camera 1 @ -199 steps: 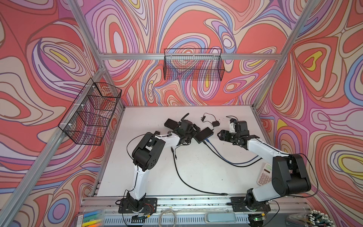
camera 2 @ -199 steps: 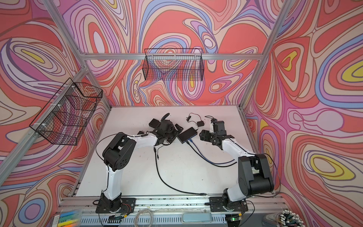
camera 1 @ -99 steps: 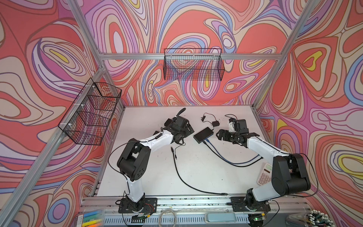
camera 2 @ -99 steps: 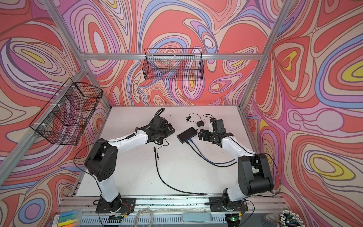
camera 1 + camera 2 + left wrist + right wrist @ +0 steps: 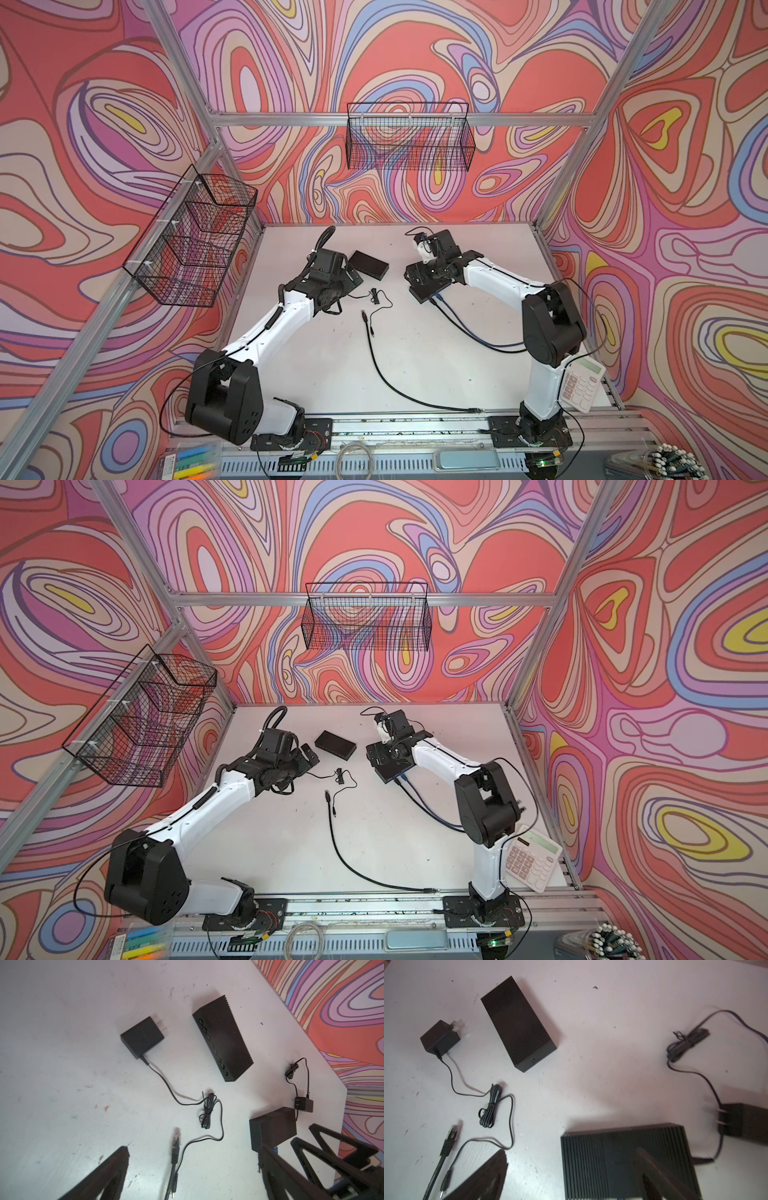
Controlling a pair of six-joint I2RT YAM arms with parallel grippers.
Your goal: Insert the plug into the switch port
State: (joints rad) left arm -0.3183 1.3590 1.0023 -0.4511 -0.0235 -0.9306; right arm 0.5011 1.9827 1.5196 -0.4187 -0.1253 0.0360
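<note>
The black cable's clear-tipped plug (image 5: 364, 312) (image 5: 327, 793) (image 5: 176, 1140) (image 5: 453, 1128) lies loose on the white table. A black ribbed switch (image 5: 368, 266) (image 5: 335, 744) (image 5: 223, 1040) (image 5: 517, 1022) lies behind it, its row of ports facing my left side. My left gripper (image 5: 352, 277) (image 5: 309, 756) (image 5: 192, 1149) hovers open just left of this switch, holding nothing. My right gripper (image 5: 420, 283) (image 5: 380, 763) (image 5: 571, 1151) stands open above a second switch (image 5: 430, 294) (image 5: 272, 1128) (image 5: 623, 1159) with a blue and a black cable plugged in.
A power adapter (image 5: 143, 1036) (image 5: 440, 1038) with a bundled thin cord (image 5: 376, 297) lies near the plug. Another adapter (image 5: 304, 1104) (image 5: 741, 1124) sits by the second switch. A calculator (image 5: 579, 384) lies front right. Wire baskets (image 5: 409, 137) (image 5: 191, 245) hang on the walls.
My left gripper has drawn back to the left, away from the cabled switch. The right gripper has moved left over that switch and opened wider.
</note>
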